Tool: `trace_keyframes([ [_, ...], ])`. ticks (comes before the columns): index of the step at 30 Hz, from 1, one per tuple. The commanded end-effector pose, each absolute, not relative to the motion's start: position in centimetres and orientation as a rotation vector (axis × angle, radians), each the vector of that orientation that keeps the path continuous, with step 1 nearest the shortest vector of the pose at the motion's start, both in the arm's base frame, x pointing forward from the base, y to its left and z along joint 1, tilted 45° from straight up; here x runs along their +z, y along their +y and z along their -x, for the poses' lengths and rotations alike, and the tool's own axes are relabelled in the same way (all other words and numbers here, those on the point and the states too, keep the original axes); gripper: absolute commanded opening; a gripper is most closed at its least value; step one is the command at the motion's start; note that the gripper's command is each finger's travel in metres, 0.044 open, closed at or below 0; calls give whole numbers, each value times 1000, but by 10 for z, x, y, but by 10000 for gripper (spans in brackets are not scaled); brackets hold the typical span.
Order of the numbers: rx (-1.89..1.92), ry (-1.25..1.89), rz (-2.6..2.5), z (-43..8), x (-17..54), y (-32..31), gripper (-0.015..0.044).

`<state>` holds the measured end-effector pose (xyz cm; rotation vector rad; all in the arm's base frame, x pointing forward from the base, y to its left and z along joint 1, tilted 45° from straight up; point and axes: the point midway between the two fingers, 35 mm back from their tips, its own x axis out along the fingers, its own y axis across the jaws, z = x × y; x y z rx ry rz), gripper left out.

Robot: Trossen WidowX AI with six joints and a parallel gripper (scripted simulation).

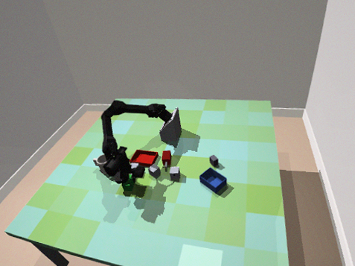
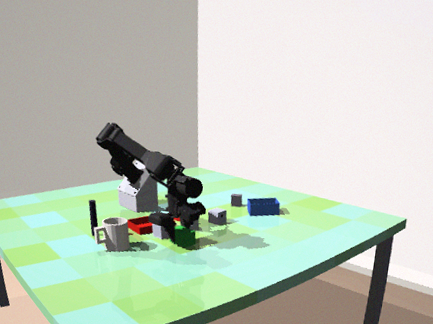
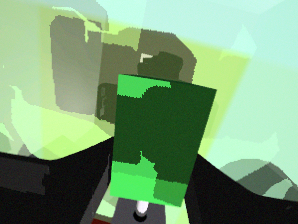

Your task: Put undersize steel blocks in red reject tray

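With its pale pin pointing at a block's dark bore, the green gauge (image 1: 128,184) (image 2: 184,236) (image 3: 157,135) is gripped by the gripper (image 1: 133,175) (image 2: 178,226) (image 3: 152,141).

Tabletop (image 1: 232,142) (image 2: 224,277): smooth and glossy, with pale reflections. Gauge (image 1: 128,184) (image 2: 185,236) (image 3: 160,135): smooth green block with a pale, shiny pin (image 3: 142,206). Mug (image 1: 103,160) (image 2: 117,235): smooth, ceramic-looking; steel blocks (image 1: 175,172) (image 2: 217,216): matt grey
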<state>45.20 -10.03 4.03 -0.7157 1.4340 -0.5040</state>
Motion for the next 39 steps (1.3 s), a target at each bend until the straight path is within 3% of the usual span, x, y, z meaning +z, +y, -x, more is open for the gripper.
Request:
trace_keyframes([
  [1,-504,1423,718,-456,43,-96,0],
  [39,-504,1426,717,-467,50,-88,0],
])
